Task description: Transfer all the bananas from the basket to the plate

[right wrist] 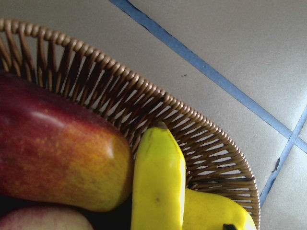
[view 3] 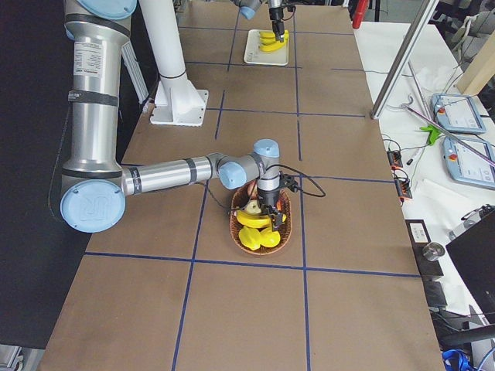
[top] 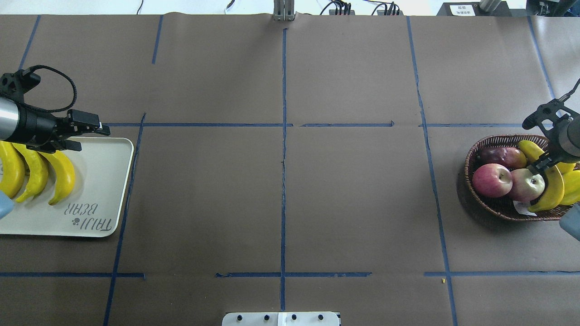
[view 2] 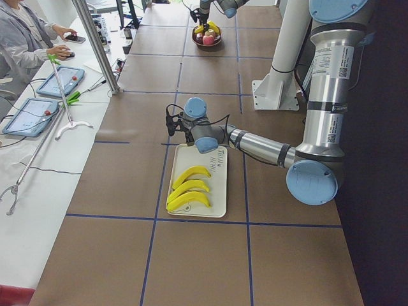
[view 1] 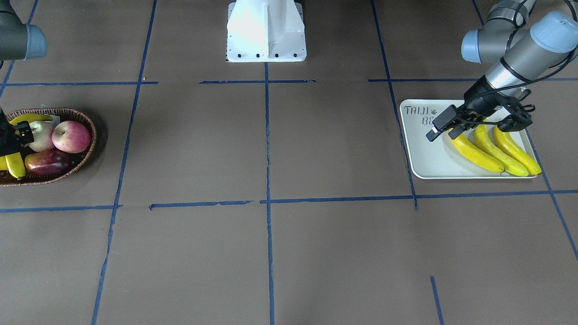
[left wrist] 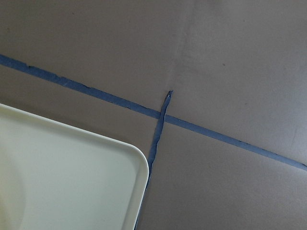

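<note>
Three yellow bananas lie side by side on the off-white tray, which also shows in the overhead view. My left gripper hovers open and empty over the tray's far corner, just past the bananas' ends. The wicker basket stands at the table's other end. My right gripper reaches down into it, part open around the fourth banana, which still lies in the basket. The right wrist view shows this banana close up against the basket's rim.
The basket also holds a red-pink apple, a paler apple, a dark red fruit and a stubby yellow fruit. The robot's white base stands at the table's middle edge. Blue tape lines cross the brown table.
</note>
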You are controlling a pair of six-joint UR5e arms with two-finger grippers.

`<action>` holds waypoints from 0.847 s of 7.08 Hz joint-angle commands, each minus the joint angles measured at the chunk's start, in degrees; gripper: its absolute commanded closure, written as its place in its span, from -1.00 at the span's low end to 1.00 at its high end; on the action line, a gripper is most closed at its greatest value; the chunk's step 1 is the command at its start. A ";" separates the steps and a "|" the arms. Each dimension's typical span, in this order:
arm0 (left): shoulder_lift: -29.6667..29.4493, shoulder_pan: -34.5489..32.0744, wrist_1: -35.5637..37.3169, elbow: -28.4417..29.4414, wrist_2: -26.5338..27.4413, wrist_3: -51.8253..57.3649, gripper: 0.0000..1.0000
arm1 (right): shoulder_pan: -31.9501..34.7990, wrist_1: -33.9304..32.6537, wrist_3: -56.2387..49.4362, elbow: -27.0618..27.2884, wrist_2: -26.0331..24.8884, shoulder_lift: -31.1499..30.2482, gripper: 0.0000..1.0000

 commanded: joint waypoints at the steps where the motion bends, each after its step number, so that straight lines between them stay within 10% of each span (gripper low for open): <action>1: 0.00 -0.02 0.00 0.11 0.00 0.00 -0.99 | 0.04 -0.09 -0.18 1.27 0.35 -0.13 0.93; 6: 0.00 -0.02 0.00 0.11 0.00 0.00 -0.99 | 0.04 -6.77 -0.18 6.98 0.88 0.30 1.00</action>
